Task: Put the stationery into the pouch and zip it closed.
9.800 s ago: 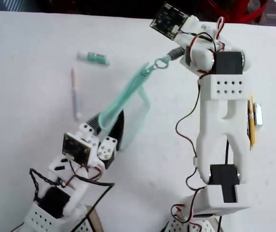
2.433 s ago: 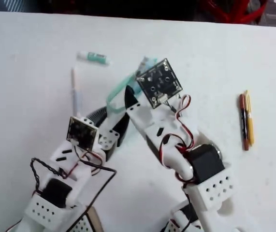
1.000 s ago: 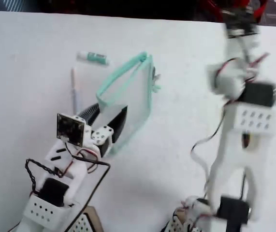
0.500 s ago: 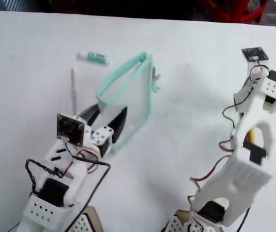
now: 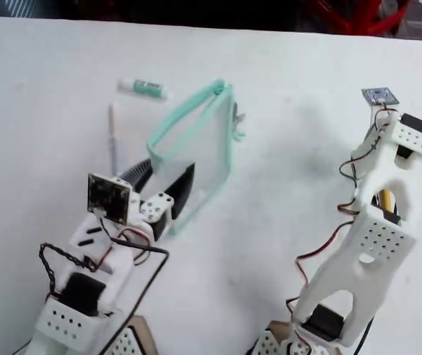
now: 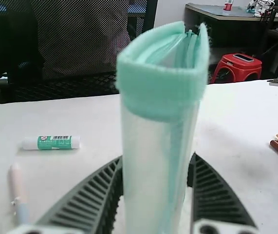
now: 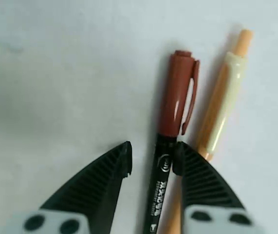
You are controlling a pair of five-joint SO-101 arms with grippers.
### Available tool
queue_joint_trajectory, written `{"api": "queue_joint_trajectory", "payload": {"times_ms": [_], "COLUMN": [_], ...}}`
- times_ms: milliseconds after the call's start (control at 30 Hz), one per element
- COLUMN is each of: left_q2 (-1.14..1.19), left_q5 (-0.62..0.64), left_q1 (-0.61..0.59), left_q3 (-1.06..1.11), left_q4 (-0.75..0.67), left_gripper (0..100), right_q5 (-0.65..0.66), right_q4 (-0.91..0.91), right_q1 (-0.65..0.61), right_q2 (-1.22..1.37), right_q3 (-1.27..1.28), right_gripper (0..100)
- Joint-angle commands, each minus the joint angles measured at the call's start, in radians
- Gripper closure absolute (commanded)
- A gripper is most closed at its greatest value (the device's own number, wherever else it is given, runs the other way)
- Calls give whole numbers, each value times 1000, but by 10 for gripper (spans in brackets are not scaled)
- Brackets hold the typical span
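Observation:
The pouch point(image 5: 196, 148) is clear plastic with a teal zip edge. It stands on edge near the table's middle with its mouth gaping open. My left gripper point(image 5: 162, 176) is shut on its lower end, and the pouch point(image 6: 160, 122) rises between the ribbed fingers point(image 6: 87, 202). A brown-capped pen point(image 7: 170, 126) and an orange-and-cream pen point(image 7: 221, 114) lie side by side on the table. My right gripper point(image 7: 153, 156) is open just above them, straddling the brown-capped pen's barrel. In the high view the right arm point(image 5: 373, 237) covers most of the pens, leaving a bit of the orange pen point(image 5: 385, 198) visible.
A glue stick point(image 5: 143, 88) and a thin white pen point(image 5: 112, 137) lie on the table left of the pouch, with the glue stick point(image 6: 51, 142) beyond my left gripper. The white table point(image 5: 292, 148) has free room between the pouch and the right arm.
The right arm left the pouch, swung to the table's right side and came down over the two pens. The pouch now stands open. The left arm has held still.

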Motion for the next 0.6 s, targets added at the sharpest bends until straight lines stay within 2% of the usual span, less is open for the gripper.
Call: {"api": "queue_joint_trajectory", "payload": {"times_ms": [0, 67, 300, 567], "left_q2": [-12, -12, -12, -12], "left_q5": [5, 5, 5, 5], "left_q1": [2, 1, -2, -2], "left_q3": [-3, -5, -5, -5], "left_q4": [-26, -26, -26, -26], "left_gripper": [790, 790, 790, 790], "right_q5": [9, 9, 8, 3], "right_q4": [-5, -5, 97, 248], "right_q1": [-2, -12, -38, -53], "right_q2": [-5, -10, -59, -277], "right_q3": [-38, -38, -63, -61], "right_gripper": [935, 988, 981, 981]}}
